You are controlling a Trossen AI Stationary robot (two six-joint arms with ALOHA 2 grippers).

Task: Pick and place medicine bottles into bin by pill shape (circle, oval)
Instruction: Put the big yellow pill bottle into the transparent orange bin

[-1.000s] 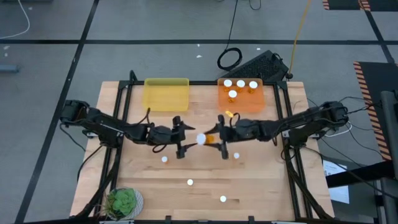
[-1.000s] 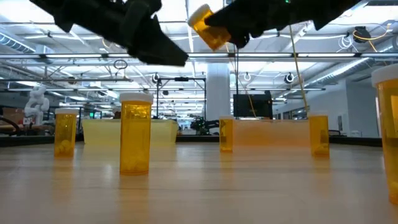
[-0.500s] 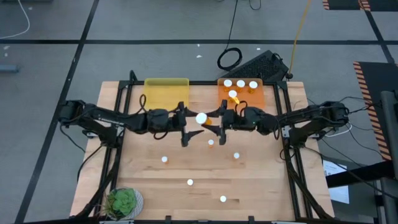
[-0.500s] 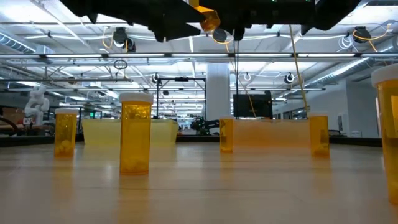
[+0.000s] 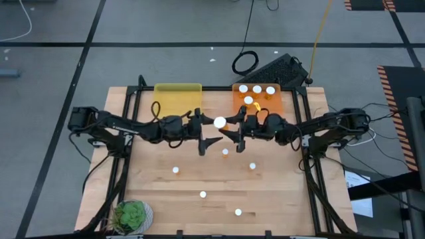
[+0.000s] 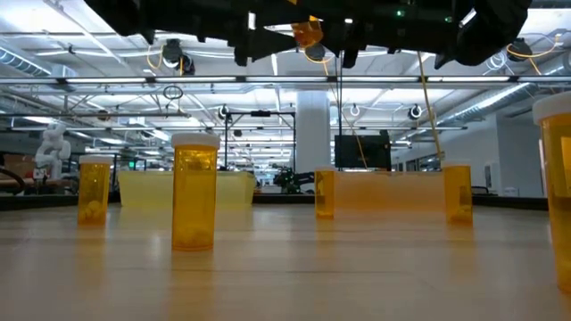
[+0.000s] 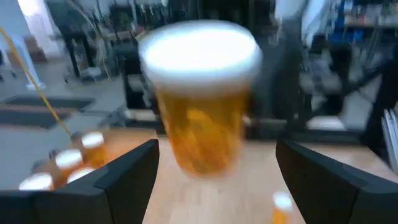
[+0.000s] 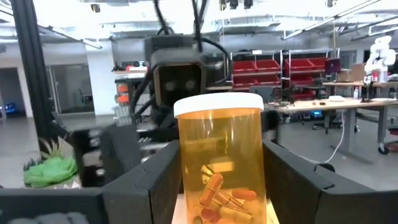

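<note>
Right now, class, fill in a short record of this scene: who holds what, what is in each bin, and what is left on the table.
Held bottle: between the right gripper fingers, raised above mid-table
Pills: oblong, orange
Left gripper: open, facing the held bottle
Orange bin: four bottles
Yellow bin: no bottles seen
Loose bottles: five, upright on the table

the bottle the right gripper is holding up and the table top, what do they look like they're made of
The bottle in the right gripper looks like clear amber plastic: the pills inside show through its glossy wall. Its cap looks like matte white plastic. The table top looks like pale wood with visible plank seams, probably unvarnished or lightly sealed.
</note>
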